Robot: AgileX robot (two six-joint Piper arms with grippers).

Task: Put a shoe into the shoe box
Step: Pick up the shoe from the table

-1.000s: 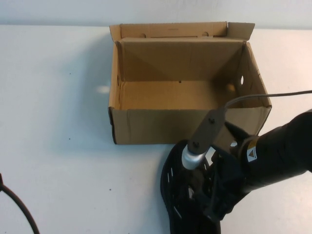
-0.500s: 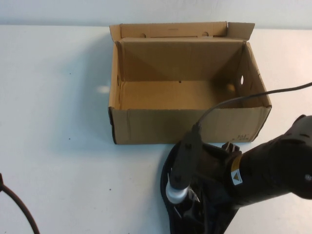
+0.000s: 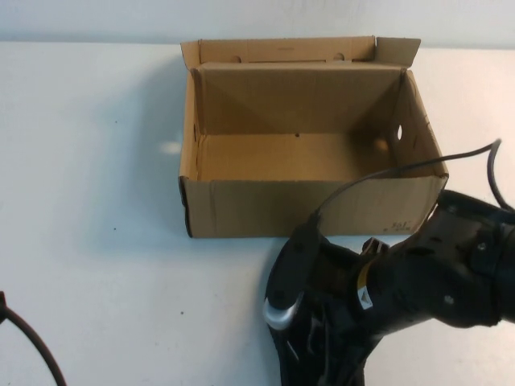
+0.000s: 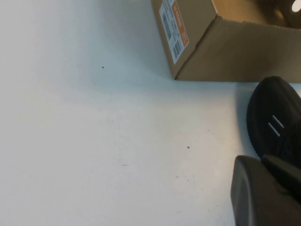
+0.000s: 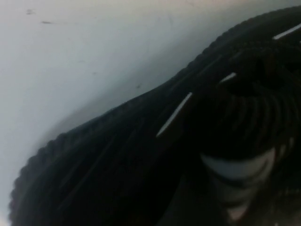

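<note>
An open, empty cardboard shoe box [image 3: 314, 205] stands at the table's far middle; its corner shows in the left wrist view [image 4: 225, 47]. A black shoe [image 3: 283, 350] with thin white marks lies just in front of the box's right half, mostly covered by my right arm. It also shows in the left wrist view [image 4: 275, 117] and fills the right wrist view [image 5: 141, 141]. My right gripper [image 3: 322, 350] is down on the shoe, pressed close over its upper. My left gripper [image 4: 270, 181] is shut and empty, high over the table to the left of the shoe.
The white table [image 3: 96, 201] spreads wide to the left of the box. A black cable [image 3: 32, 346] curves at the near left edge. The right arm's cable [image 3: 418, 165] arcs over the box's front right corner.
My right arm has swung down and to the left over the shoe, covering more of it. The box and the left arm have not moved.
</note>
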